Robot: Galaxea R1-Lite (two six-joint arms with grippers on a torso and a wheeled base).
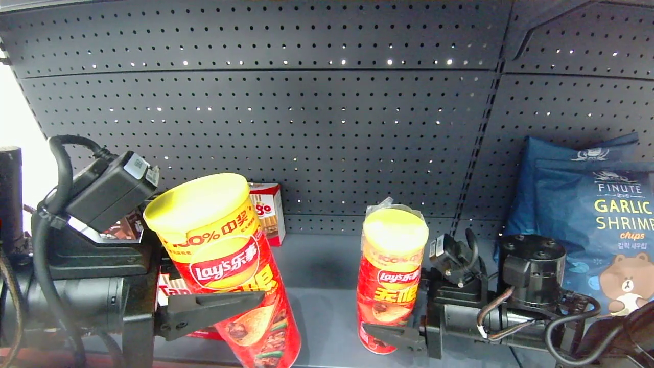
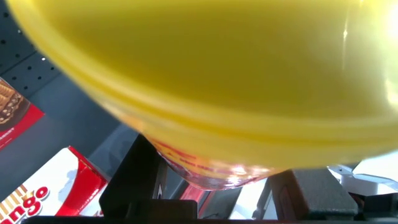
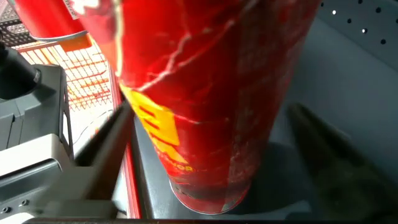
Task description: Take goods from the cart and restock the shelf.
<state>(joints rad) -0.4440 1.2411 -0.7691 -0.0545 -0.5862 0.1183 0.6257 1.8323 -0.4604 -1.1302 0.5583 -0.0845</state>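
Note:
Two red chip cans with yellow lids are in the head view. The bigger-looking left can leans to the left above the shelf's front, and my left gripper is shut on its middle. Its yellow lid looms close in the left wrist view, with dark fingers below it. The second can stands upright on the grey shelf. My right gripper is open around it low down. In the right wrist view this can rests on the shelf between both fingers.
A red-and-white box stands against the pegboard back wall. More boxes sit behind the left can. Blue chip bags lean at the shelf's right. The cart's wire mesh lies beyond the shelf's front edge.

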